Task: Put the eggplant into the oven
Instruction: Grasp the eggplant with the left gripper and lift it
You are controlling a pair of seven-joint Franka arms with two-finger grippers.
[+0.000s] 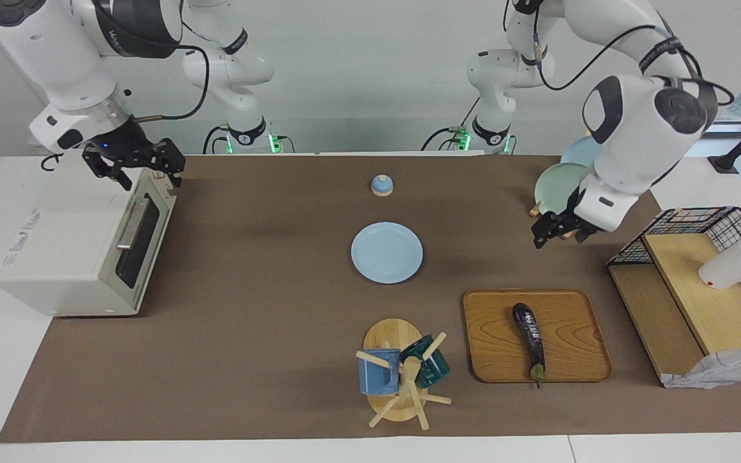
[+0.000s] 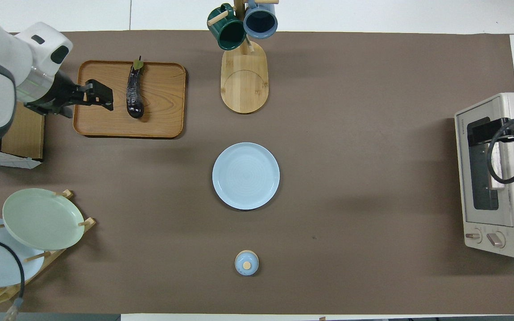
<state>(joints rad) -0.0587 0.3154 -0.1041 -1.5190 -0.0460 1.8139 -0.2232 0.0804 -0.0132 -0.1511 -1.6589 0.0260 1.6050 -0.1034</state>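
Left gripper [image 1: 557, 233] hangs spread, the eggplant [image 1: 530, 339] on the tray [image 1: 576, 321] below it. Right gripper [image 1: 142, 168], spread, hovers over the oven [image 1: 55, 257]; only the overhead view shows its knobs [image 2: 484, 237].

From my seat, the mat between tray [image 1: 576, 308] and oven [image 1: 81, 251] lies mostly bare; only the blue plate [image 1: 386, 252] and the mug tree sit mid-route. The mug tree [image 1: 402, 373] stands just beside the tray, toward the oven. At the tray's twelve o'clock in the facing view hangs the left gripper [image 1: 560, 233], jaws apart.
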